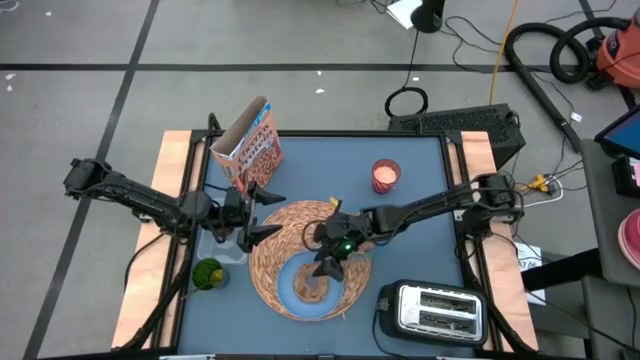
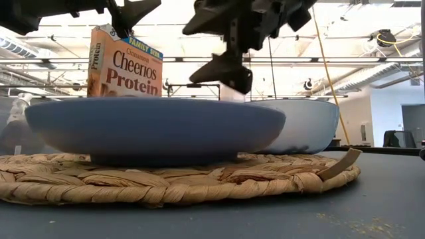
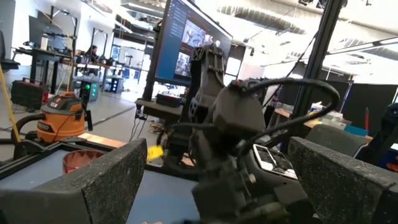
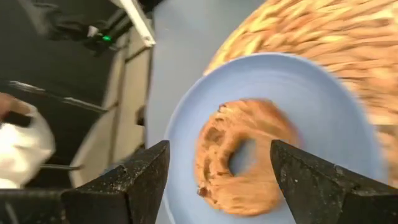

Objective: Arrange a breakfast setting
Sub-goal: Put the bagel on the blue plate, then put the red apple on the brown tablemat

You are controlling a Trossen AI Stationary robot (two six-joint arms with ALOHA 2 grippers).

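Right claw (image 4: 219, 180) part open, empty, above bread ring (image 4: 241, 155) mid blue plate (image 4: 323, 93), rim clear, left claw (image 1: 262, 213) open by mat edge.

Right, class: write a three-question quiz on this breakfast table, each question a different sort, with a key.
1. True or false: the brown ring-shaped bread lies on the light-blue plate.
2. Which gripper hangs open above that plate: A left gripper, B right gripper?
3. Fill in: the plate sits on the round woven straw ____.

Key: 1 true; 2 B; 3 placemat.
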